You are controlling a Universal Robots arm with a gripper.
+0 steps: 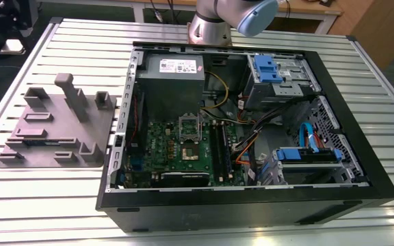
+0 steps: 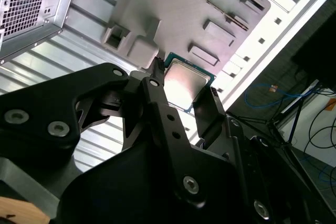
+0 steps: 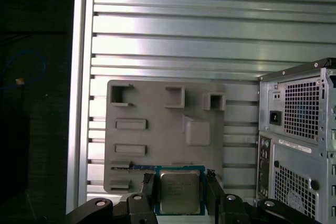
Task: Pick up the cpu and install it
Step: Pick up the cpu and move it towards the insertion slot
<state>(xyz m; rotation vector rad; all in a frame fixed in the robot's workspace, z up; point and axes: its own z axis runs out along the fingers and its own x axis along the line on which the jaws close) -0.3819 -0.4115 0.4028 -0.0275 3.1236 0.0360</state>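
The cpu [image 3: 180, 191] [image 2: 185, 83], a flat square chip with a shiny metal top, sits between my gripper's [image 3: 180, 184] [image 2: 184, 90] two black fingers. The gripper is shut on it, one finger against each side. In both wrist views the chip hangs well above the grey moulded tray [image 3: 157, 108] [image 2: 173, 14]. In the exterior view that tray [image 1: 53, 128] lies on the table at the exterior view's left, beside the open computer case [image 1: 361, 169]. Inside the case, the green motherboard [image 1: 157, 148] faces up, with its socket [image 1: 189, 146] near the middle.
The arm's base [image 1: 211, 25] stands behind the case. Inside are a grey power-supply box [image 1: 173, 69], blue drive brackets [image 1: 272, 69] and loose cables [image 1: 252, 138]. The case's rear panel [image 3: 299, 129] rises next to the tray. Beyond the slatted table's edge [image 3: 79, 77] is dark floor.
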